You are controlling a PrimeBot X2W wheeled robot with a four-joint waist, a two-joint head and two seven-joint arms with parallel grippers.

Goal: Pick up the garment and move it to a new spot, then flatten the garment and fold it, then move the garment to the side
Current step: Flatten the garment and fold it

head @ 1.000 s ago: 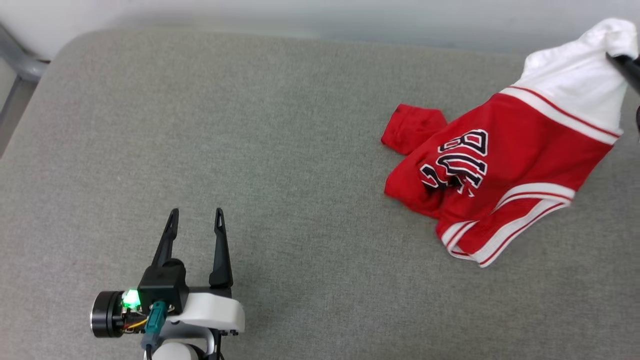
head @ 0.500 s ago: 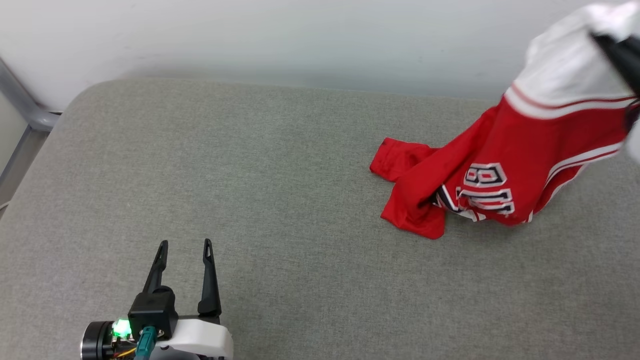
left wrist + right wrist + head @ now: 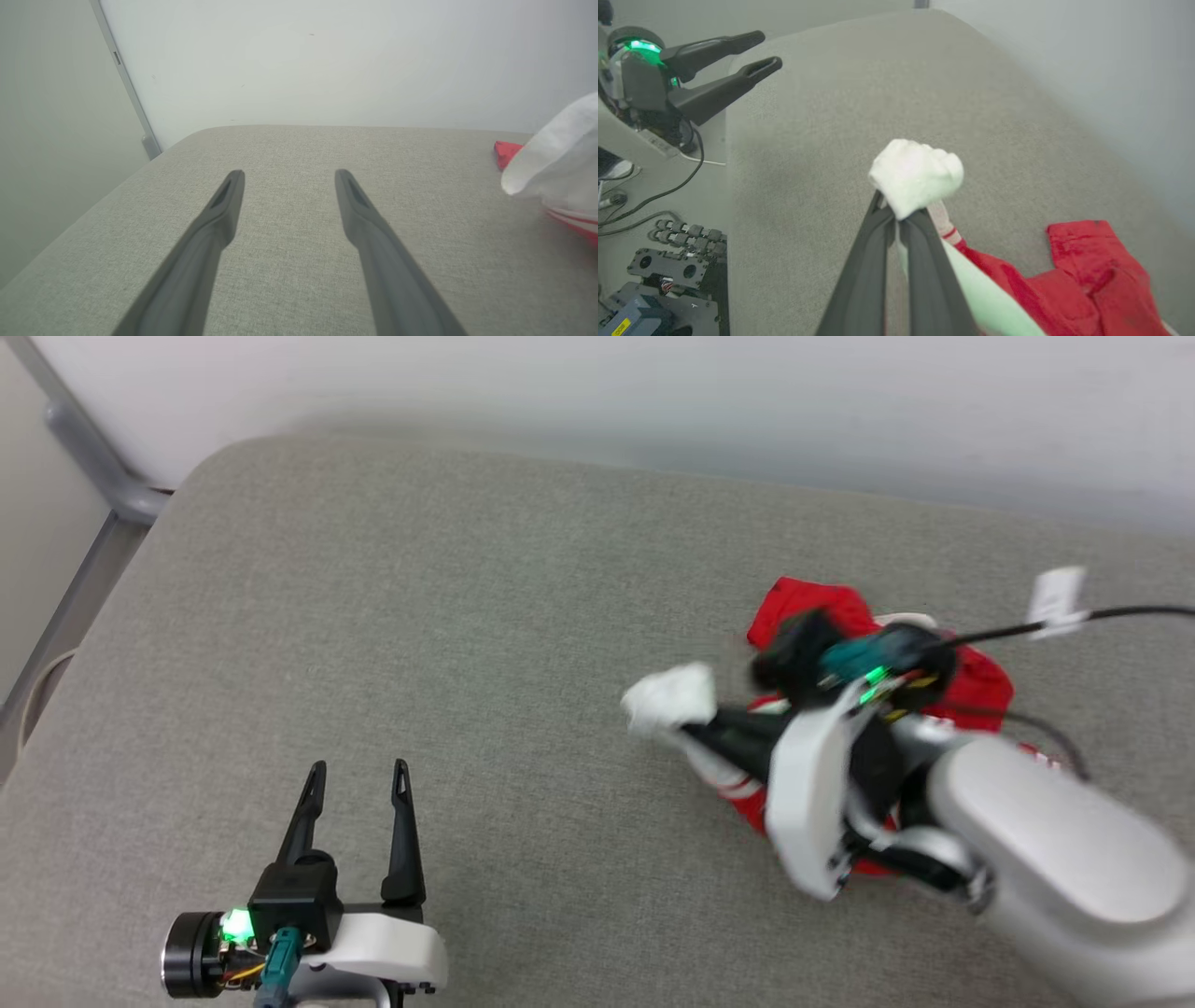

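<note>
— Over on the right, how does the garment (image 3: 985, 683) lie?

— Crumpled, not flat. Its red body trails in a heap on the tabletop (image 3: 467, 597). A bunched white corner (image 3: 917, 175) is lifted off the surface, nearer the middle.

— What has that corner?

— The right hand (image 3: 900, 215), clenched tight on the white cloth, with its fingers pointing leftward across the tabletop.

— And the other one?

— The left hand (image 3: 359, 773) hangs at the near left, released and wide. It grasps nothing and is well apart from the cloth.

— So how far along is it?

— Early, I judge. The pickup is made, and the carry to a new spot looks under way, since the right arm (image 3: 1055, 840) is blurred. Setting it down, flattening, folding and the last move to the side are all left. No fold shows anywhere.
</note>
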